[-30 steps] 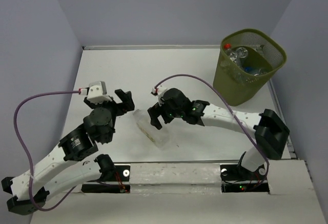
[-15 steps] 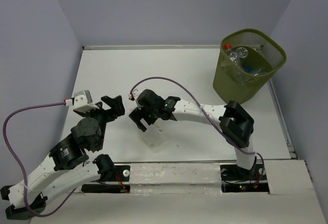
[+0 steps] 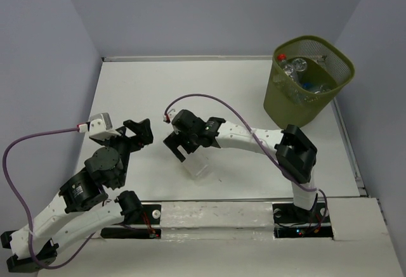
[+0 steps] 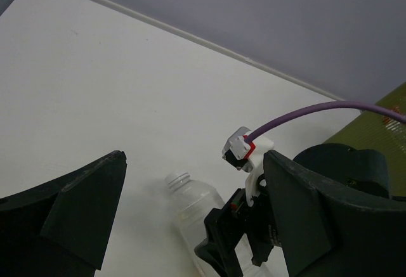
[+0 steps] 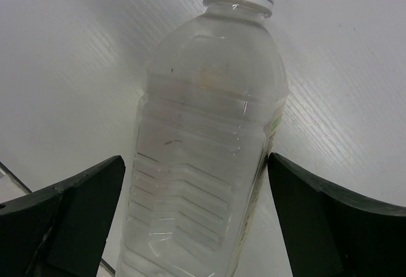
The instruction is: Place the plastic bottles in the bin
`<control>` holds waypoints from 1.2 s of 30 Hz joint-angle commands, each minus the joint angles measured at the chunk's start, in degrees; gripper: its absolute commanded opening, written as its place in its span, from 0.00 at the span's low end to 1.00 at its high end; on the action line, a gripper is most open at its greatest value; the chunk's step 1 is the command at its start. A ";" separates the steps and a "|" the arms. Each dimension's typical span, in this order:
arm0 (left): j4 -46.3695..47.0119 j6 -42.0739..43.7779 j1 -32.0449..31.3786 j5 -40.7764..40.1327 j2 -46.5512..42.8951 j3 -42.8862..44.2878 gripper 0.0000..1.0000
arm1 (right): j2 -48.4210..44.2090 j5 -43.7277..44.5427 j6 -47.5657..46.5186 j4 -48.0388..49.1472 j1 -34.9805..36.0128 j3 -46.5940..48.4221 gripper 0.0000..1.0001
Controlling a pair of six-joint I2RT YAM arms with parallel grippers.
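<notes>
One clear bottle [image 5: 209, 99] lies between the spread jaws of my right end effector [image 5: 195, 163]; probably light, slick, crushable, so I'd pinch mid-body.

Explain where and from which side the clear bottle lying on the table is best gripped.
Probably its ribbed middle, from above, closing across its width: the bottle lies flat on its side, and the open right gripper hangs over it there.
</notes>
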 commanded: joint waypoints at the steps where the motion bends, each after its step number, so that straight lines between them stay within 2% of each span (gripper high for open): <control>1: 1.91 0.42 0.22 -1.26 -1.53 -0.43 0.99 | 1.92 -1.02 1.92 -1.44 0.25 0.81 1.00; 5: 2.18 0.59 0.31 -1.09 -1.71 -0.52 0.99 | 3.06 7.41 2.89 -2.05 2.52 2.56 1.00; 14: 2.18 0.59 0.22 -0.82 -2.33 -0.43 0.99 | 6.40 12.50 4.74 -3.46 3.85 3.71 1.00; 16: 2.27 0.59 0.22 -0.65 -2.50 -0.43 0.99 | 5.62 15.31 4.74 -3.55 3.85 3.62 0.91; 17: 2.35 0.50 0.30 -0.56 -2.50 -0.52 0.99 | 5.00 16.11 4.74 -3.46 3.85 3.71 0.82; 19: 2.35 0.68 0.22 -0.47 -2.50 -0.52 0.99 | 3.16 17.61 4.56 -3.29 3.85 3.71 0.74; 21: 2.53 0.68 0.30 -0.29 -2.59 -0.52 0.99 | -1.05 19.10 3.60 -2.67 3.85 3.62 0.64; 23: 2.88 1.03 0.22 0.32 -2.85 -0.60 0.99 | -4.83 20.33 2.72 -1.71 2.19 3.45 0.60; 25: 3.84 2.16 0.22 1.89 -3.12 -0.95 0.99 | -11.33 21.30 0.62 -0.48 -0.27 3.01 0.59; 28: 4.90 3.23 0.30 3.92 -3.03 -1.13 0.99 | -19.86 23.67 -2.63 -0.21 -8.43 3.88 0.59; 31: 6.04 4.46 0.39 6.47 -2.86 -1.48 0.99 | -27.84 25.34 -5.97 3.47 -20.55 4.41 0.59; 33: 6.05 4.72 0.39 7.70 -2.24 -1.40 0.99 | -30.59 26.40 -6.77 7.95 -27.40 4.50 0.59; 34: 6.13 4.81 0.31 8.05 -2.06 -1.40 0.99 | -32.34 26.75 -7.56 9.27 -33.44 4.50 0.59; 36: 6.13 5.07 0.39 8.32 -1.80 -1.40 0.99 | -33.32 26.40 -8.00 12.88 -39.19 4.41 0.59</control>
